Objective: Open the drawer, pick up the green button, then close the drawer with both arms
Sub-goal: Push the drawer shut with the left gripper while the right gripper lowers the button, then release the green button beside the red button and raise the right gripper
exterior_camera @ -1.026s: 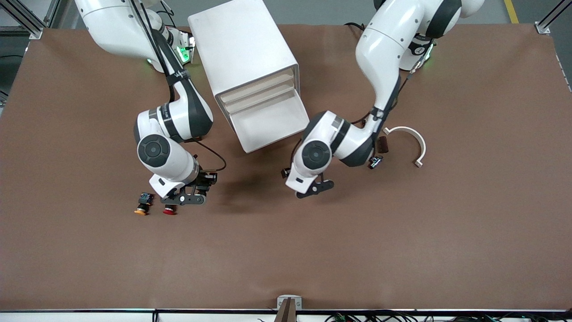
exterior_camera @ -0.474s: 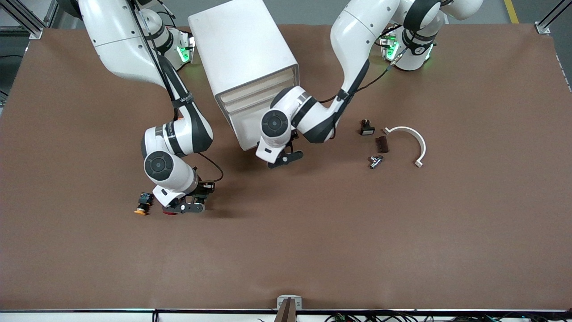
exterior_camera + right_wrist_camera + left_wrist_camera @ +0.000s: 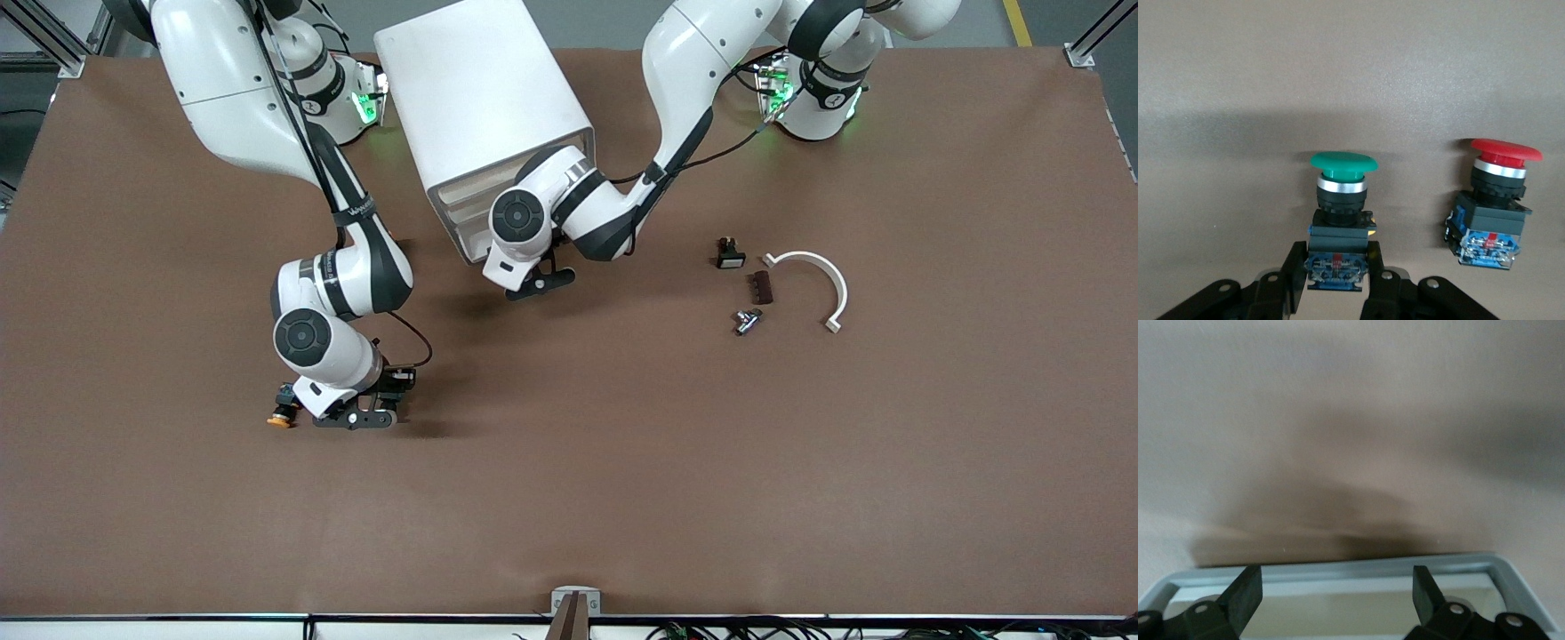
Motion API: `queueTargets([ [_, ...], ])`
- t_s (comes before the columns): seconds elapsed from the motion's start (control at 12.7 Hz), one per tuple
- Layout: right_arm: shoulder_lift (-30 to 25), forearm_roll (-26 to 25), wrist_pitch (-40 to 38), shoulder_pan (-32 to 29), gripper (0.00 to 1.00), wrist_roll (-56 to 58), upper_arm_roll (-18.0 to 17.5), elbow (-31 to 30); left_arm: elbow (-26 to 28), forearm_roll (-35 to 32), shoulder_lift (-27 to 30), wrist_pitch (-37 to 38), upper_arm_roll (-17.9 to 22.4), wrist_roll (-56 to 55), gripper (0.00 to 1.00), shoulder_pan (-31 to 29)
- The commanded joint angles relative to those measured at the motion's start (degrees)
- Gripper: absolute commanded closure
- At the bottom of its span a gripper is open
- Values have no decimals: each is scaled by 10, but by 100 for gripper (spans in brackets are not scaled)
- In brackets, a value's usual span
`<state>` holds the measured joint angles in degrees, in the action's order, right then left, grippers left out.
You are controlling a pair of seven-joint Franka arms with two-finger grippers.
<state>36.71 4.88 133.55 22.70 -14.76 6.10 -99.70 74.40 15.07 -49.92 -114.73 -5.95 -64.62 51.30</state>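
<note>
The white cabinet (image 3: 480, 98) stands near the robots' bases. Its lowest drawer (image 3: 464, 247) is pushed in almost flush, mostly hidden by the left arm. My left gripper (image 3: 540, 283) is open and empty against the drawer front. In the left wrist view its fingers (image 3: 1245, 593) straddle the drawer's rim (image 3: 1338, 570). My right gripper (image 3: 360, 416) is low at the table beside the yellow-capped button (image 3: 280, 418). In the right wrist view it (image 3: 1336, 260) is shut on the blue body of the green button (image 3: 1341, 167). The green button is hidden in the front view.
A red-capped button (image 3: 1495, 200) lies beside the green one. Toward the left arm's end of the table lie a white curved piece (image 3: 837, 276), two small dark parts (image 3: 730, 253) (image 3: 760, 286) and a small metal part (image 3: 747, 320).
The left arm has pushed the open drawer back into the cabinet. The right gripper has shifted toward the yellow-capped button and now covers the red-capped one in the front view.
</note>
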Motion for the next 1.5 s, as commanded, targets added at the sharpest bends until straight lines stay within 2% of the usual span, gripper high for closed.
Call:
queueTargets([
  [0.0,3,-2,10,-10,68,-5,-9,-1,14,8,15,0,-18,-5,1,-1],
  [0.16,0,6,7,-19,14,-7,-9,0,14,12,14,-3,-25,-7,1,-1],
  [0.24,-9,7,-4,-33,0,-4,-12,0,16,21,14,-2,-26,-18,1,-2],
  [0.47,-57,8,-108,-48,0,-37,-8,42,15,17,20,1,-21,-22,1,-29],
  [0.63,-101,7,-157,-67,0,-33,-8,54,14,5,42,5,-19,-17,1,-92],
  [0.87,-169,7,-179,-85,0,-37,-8,50,12,-82,91,55,-20,-1,0,-191],
  [1.03,-215,-8,-196,-86,0,-36,-7,47,12,-132,133,74,-20,51,1,-237],
  [1.26,-263,-77,-228,-86,0,-31,-10,55,12,-165,176,149,-20,160,0,-312],
  [1.42,-289,-83,-258,-88,0,-28,-9,67,13,-202,212,154,-20,225,0,-365],
])
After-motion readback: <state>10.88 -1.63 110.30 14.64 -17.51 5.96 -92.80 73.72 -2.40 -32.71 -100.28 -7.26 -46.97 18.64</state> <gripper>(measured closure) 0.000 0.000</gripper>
